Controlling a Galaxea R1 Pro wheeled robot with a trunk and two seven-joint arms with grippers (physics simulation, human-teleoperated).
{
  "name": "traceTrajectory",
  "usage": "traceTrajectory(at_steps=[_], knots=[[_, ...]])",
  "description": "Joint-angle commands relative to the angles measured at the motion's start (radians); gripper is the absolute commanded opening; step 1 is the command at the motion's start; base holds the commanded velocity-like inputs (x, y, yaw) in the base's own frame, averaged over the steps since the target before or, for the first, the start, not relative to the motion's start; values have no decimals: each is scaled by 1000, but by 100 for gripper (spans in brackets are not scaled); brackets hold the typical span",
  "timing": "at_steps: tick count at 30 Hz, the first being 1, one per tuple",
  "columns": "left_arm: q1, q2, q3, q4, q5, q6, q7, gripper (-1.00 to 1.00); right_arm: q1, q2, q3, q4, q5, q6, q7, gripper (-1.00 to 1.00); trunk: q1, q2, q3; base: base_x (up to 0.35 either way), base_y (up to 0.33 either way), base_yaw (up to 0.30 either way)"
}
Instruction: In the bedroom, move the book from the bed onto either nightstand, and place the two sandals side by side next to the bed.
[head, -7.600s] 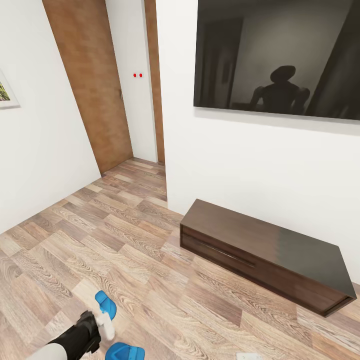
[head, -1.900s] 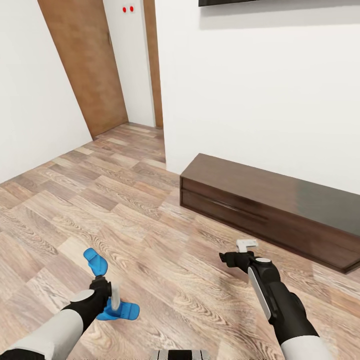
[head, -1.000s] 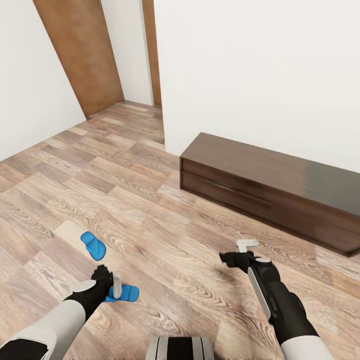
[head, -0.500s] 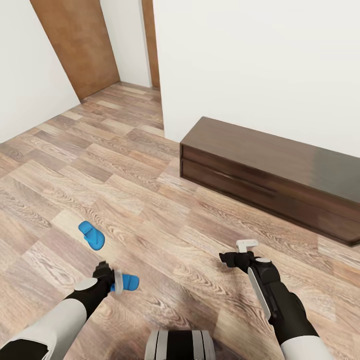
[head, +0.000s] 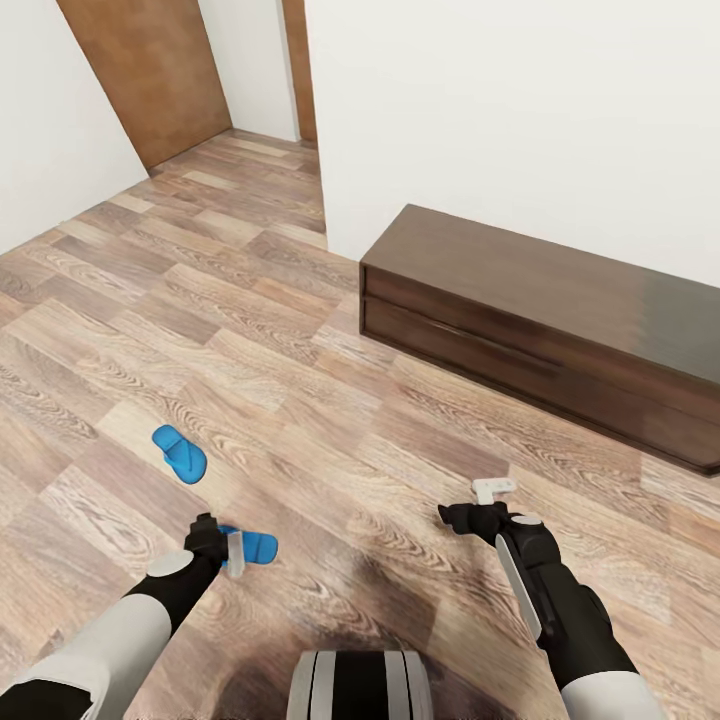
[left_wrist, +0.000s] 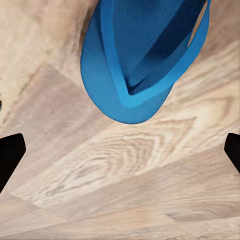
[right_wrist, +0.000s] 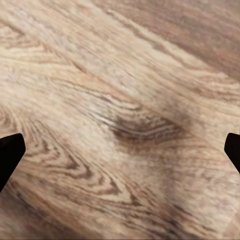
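Since the left gripper (head: 228, 548) has come down, jaws wide, over the nearer sandal (head: 252, 545) on the floor (head: 330, 450), with its twin (head: 180, 452) well apart beyond it, a grab looks imminent; the right gripper (head: 478, 500) hangs open

Bright blue sandals (head: 180, 453), dark-brown cabinet (head: 540, 330), brown wood-grain floor (head: 300, 400), white wall (head: 520, 110).

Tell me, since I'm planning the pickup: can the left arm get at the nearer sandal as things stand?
Probably yes. The left pincer hangs open just above the nearer sandal, which lies flat on the bare wood floor with nothing between them.
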Motion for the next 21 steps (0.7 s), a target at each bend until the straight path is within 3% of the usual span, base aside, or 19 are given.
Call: traceTrajectory(at_steps=[1, 17, 21], knots=[[0, 1, -6, -4, -8, 2, -10, 100, 0, -1, 1, -1, 1, 5, 2, 100, 0, -1, -5, 0, 0, 0], [-1, 4, -6, -73, -9, 2, -17, 100, 0, -1, 1, -3, 1, 4, 3, 100, 7, -4, -67, 0, 0, 0], [-22, 4, -5, -81, -19, 3, -42, 100, 0, -1, 1, -3, 0, 4, 4, 100, 9, -5, -82, 0, 0, 0]])
